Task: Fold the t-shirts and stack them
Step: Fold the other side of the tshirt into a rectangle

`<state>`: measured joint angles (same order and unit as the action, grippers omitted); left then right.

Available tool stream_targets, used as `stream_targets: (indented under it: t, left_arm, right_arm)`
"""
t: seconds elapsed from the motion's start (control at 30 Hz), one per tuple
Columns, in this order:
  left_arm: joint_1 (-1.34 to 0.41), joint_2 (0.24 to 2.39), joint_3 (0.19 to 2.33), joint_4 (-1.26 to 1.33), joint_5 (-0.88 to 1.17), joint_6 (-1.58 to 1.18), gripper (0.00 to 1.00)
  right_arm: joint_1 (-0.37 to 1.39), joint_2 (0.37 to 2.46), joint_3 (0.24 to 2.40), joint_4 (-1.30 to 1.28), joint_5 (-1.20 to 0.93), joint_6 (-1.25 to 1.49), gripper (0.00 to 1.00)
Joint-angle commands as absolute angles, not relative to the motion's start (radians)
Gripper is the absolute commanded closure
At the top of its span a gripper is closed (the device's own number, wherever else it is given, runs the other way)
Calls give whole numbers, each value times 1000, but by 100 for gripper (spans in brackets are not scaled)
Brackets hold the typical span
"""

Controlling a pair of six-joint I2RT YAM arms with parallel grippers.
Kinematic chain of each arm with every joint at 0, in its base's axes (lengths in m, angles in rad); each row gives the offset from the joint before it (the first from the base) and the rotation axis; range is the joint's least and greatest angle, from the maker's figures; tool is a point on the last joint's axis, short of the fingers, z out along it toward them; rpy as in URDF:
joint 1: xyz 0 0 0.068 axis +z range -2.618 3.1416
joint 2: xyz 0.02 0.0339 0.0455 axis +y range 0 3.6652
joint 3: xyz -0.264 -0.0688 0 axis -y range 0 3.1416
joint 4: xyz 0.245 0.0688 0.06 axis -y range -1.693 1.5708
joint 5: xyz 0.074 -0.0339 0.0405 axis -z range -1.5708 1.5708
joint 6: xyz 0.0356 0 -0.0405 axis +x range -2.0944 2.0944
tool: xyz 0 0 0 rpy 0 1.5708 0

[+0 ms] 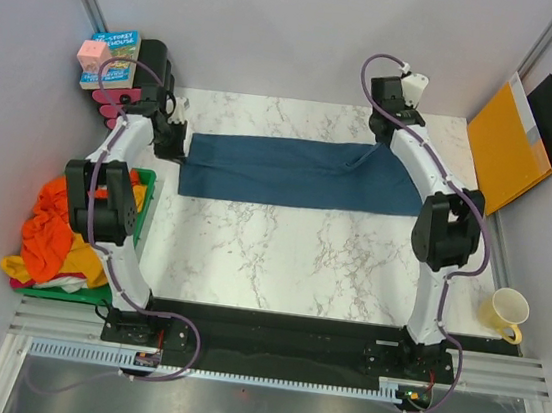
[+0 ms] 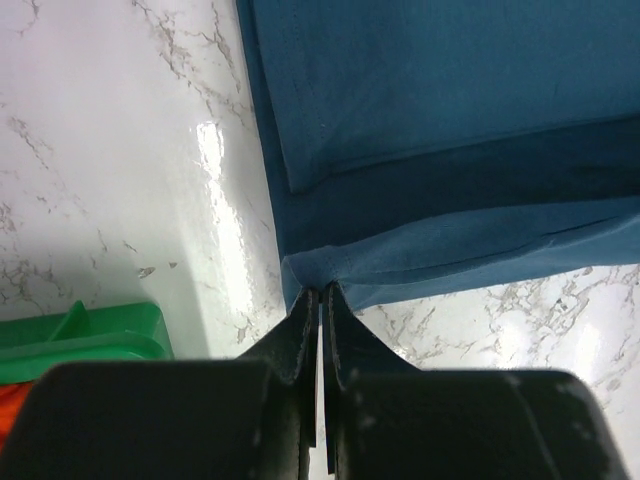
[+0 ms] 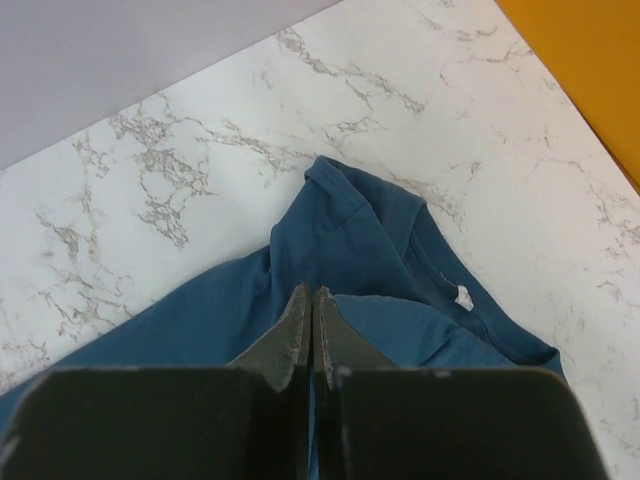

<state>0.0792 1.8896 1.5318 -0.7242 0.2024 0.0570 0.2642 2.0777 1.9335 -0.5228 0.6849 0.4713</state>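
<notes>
While both arms reach over the far half of the bench [image 1: 280, 257], the teal t-shirt [image 1: 300, 174] lies there as a long flat band, folded lengthwise and running left to right between my two wrists. My left fingers [image 2: 298, 335] are pressed together and clamped on a corner at the left end of that band, where a paler fold of cloth meets the tips just above the marble; the green bin [image 2: 100, 335] shows at the lower left of that wrist view. My right fingers [image 3: 295, 330] are likewise together, their tips closed on a raised fold of the same shirt at its far edge towards the right end, with the neckline and its small white label [image 3: 463, 295] just beside them. Seen from above, the cloth rises in a slight peak towards that grip, while the rest of the band rests flat. At the left edge of the bench, beside my left arm, the bin holds the orange t-shirt [image 1: 47, 224] in a loose heap, with the yellow t-shirt [image 1: 15, 265] bunched against it. A yellow mug [image 1: 503, 313] stands at the near right, well apart from the teal shirt. An orange folder [image 1: 505, 144] leans at the far right.
</notes>
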Motion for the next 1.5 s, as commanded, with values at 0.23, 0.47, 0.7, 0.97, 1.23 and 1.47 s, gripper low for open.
stream_targets:
  t: [0.23,0.47,0.7,0.97,1.23,1.47]
  left_arm:
    - [84,2025,1670,-686,141,34,98]
    - [78,2114,1752,-686,120,46,98]
    - [77,2145,1784,-686,109,32,80]
    - [77,1977,1761,-669,132,11,39]
    - [28,1968,1675,-686,268,11,60]
    - [-57,2095,1680,-710,219,26,70]
  right_arm:
    - [227,2200,2040,-512,652,462,100]
    - [215,2290,2108,-502,634,459,100]
    - [218,2347,2175,-477,584,449,74]
    - [268,2076,1964,-357,615,408,13]
    - [318,1928,1548,-278,474,514,88]
    - [324,2062,1580,-330,417,578,100]
